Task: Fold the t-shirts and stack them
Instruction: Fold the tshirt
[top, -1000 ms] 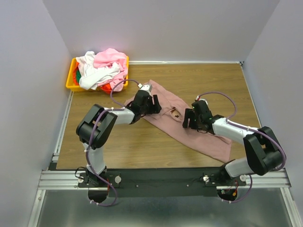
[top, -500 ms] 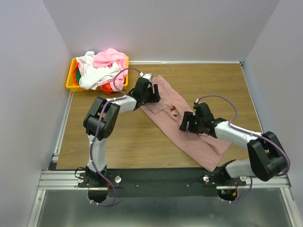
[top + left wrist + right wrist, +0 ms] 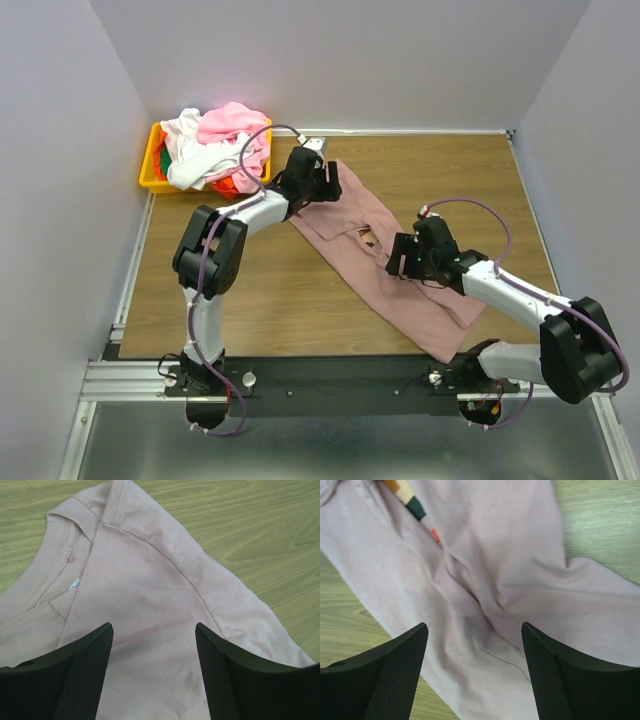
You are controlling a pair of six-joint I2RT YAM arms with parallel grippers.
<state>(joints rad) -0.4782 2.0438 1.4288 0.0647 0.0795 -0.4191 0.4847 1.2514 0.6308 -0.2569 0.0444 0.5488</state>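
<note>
Wooden bench (image 3: 250, 290) boxed in by plain grey walls (image 3: 60, 150), that's our setup. The dusty mauve-pink t-shirt (image 3: 390, 295) lies across the middle of it in a long diagonal strip, running from near the far-left bin down toward the near right. It's rumpled rather than flat.

The left claw (image 3: 152, 630) sits over the collar end with its fingers spread wide and nothing pinched. In its wrist view we see the ribbed collar (image 3: 65, 530), a little white neck label (image 3: 75, 584) and one shoulder seam (image 3: 165, 555). The right claw (image 3: 475, 627) is spread apart too, over a bunch of creases just beside the pixel print (image 3: 410, 497) (only a sliver of it shows there). The left claw is clear of the cloth; we can't tell whether the right claw actually touches it.

The other t-shirts (image 3: 215, 140), pink and white with bits of red-orange and green, are heaped in the yellow bin (image 3: 150, 178) at the far-left corner.
</note>
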